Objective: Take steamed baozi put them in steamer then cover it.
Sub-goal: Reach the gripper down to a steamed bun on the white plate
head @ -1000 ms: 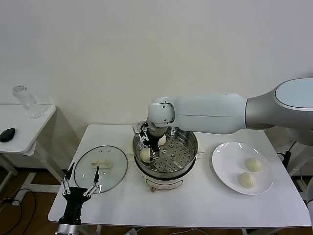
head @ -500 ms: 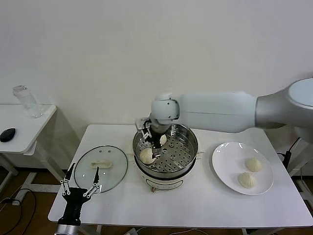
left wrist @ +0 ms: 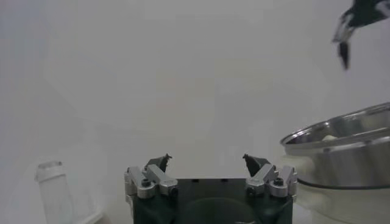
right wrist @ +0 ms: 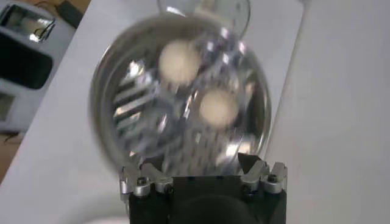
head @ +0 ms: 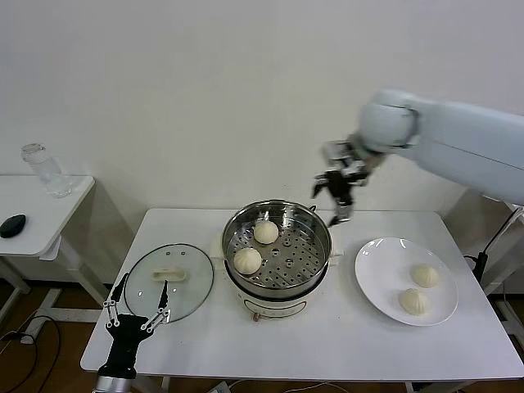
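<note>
The steamer [head: 321,239] stands mid-table with two steamed baozi on its perforated tray, one at the back [head: 265,232] and one at the front left [head: 247,259]. Two more baozi [head: 424,275] [head: 413,301] lie on the white plate [head: 378,268] to its right. My right gripper [head: 334,199] hangs open and empty in the air, above the steamer's back right rim. In the right wrist view, the open right gripper [right wrist: 198,163] looks down on the steamer [right wrist: 100,97] and both baozi [right wrist: 180,61] [right wrist: 218,106]. My left gripper [head: 135,307] stays open and raised above the table's front left.
The glass lid [head: 169,281] with a cream handle lies flat on the table left of the steamer, just behind the left gripper [left wrist: 207,159]. A side table [head: 49,205] at far left carries a glass bottle [head: 41,168] and a black mouse [head: 11,225].
My right gripper opened fully, rose out of the pot and swung up to the right. The left arm has not moved.
</note>
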`<state>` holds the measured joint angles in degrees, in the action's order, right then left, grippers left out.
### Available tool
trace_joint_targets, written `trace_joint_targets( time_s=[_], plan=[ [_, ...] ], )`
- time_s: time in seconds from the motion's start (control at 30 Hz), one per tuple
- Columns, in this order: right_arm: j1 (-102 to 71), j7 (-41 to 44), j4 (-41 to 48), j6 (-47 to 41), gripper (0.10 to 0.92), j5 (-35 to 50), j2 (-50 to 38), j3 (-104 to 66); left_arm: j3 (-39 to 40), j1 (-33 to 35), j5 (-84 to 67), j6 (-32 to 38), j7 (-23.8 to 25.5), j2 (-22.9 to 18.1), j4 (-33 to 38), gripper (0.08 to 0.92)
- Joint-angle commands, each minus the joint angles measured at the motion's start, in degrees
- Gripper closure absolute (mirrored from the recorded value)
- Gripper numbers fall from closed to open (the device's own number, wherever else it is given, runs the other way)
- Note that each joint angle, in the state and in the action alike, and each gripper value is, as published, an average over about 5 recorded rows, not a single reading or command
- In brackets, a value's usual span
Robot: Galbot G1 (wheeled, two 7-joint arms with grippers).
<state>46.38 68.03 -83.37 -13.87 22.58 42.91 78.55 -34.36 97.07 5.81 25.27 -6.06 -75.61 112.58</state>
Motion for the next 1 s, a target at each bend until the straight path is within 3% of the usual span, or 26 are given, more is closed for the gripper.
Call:
trace_joint_targets(
  time_s=[0.03,0.33,1.0],
  plan=[
    [-17.1,8.56,0.63,9.12,0.203,-12.96,-22.12,-10.15,-0.01,0.2,0.4,0.11,-0.16,-0.12,-0.27,0.177],
    [-47.41,4.38,6.13,10.33,0.203,-22.15,-23.73,-30.97,-0.26,0.79,0.99,0.45,-0.38,-0.44,-0.38,0.177],
    [-50.81,-3.23,10.78,9.69,0.203,-25.15,-19.44,-33.77,-0.37,0.93,-1.91,-0.29,-0.25,-1.01,-0.43,0.177]
  ],
)
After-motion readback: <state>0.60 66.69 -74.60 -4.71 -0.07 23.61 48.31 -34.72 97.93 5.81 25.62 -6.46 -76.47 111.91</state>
